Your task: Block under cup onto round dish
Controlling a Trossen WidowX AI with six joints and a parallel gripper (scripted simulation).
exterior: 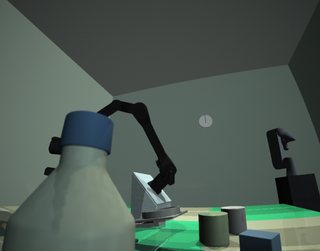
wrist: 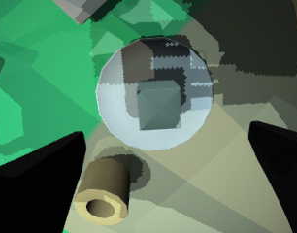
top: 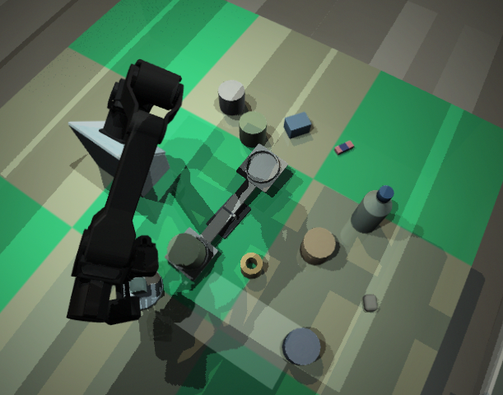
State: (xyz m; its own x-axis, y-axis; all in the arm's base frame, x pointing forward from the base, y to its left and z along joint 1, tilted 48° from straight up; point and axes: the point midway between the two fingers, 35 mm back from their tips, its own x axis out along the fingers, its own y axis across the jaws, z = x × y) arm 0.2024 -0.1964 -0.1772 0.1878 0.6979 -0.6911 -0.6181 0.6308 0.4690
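A grey-green block (top: 137,286) (wrist: 159,107) rests on the round dish (top: 151,301) (wrist: 112,99). My gripper (top: 111,299) (wrist: 170,135) is wide open and empty; in the wrist view its fingertips are apart, nearer the camera than the block. A grey-green cup (top: 186,250) stands on the balance's near end. The balance (top: 217,223) (exterior: 161,213) has a bare ringed pan (top: 263,166) at its other end. A similar green cup (top: 253,128) (exterior: 213,228) stands off the balance beside that pan. No cup shows above the dish.
A tan tube (wrist: 104,191) stands by the dish near the left fingertip. Another ring (top: 251,262) lies beside the balance. A wedge (top: 100,146) (exterior: 143,200) is behind the arm. A white-topped cylinder (top: 231,97), blue block (top: 297,124) and bottle (top: 370,212) stand farther off.
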